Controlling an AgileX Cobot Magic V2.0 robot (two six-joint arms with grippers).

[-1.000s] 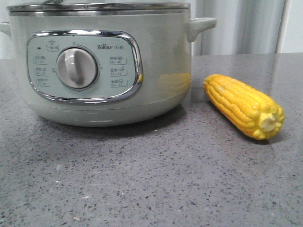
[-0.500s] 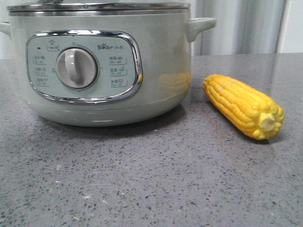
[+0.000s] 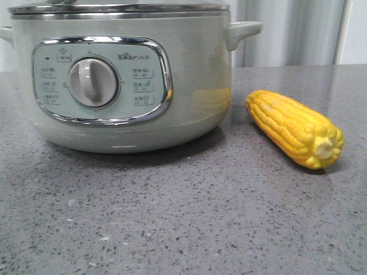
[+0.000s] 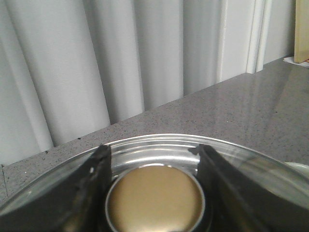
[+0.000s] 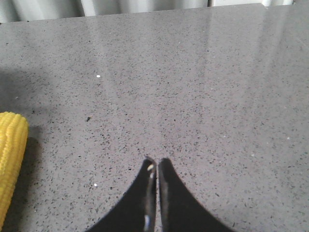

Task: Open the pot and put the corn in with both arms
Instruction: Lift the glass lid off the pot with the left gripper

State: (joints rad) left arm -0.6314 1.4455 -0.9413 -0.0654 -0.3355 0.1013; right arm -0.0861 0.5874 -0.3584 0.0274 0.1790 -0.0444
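Observation:
The pale grey-green pot [image 3: 195,74] stands at the left of the table with its steel-rimmed lid [image 3: 114,8] on it. Right of it the yellow corn [image 3: 292,129] lies on its side, stub end toward me. In the left wrist view my left gripper [image 4: 152,150] is over the glass lid [image 4: 154,141], its black fingers [image 4: 99,183] pressed against both sides of the round brass lid knob [image 4: 154,198]. My right gripper [image 5: 155,162] hovers shut and empty over bare counter. The corn's end [image 5: 10,159] lies apart from it at that view's edge.
The grey speckled table [image 3: 172,217] stretches in front of the pot and the corn. The pot's side handle [image 3: 243,28] juts toward the corn. White curtain folds [image 4: 96,63] hang behind the table, and a pale board [image 4: 301,29] stands at the far corner.
Pot, lid and corn stay where they were. Only a small shape at the very top of the lid has shifted slightly.

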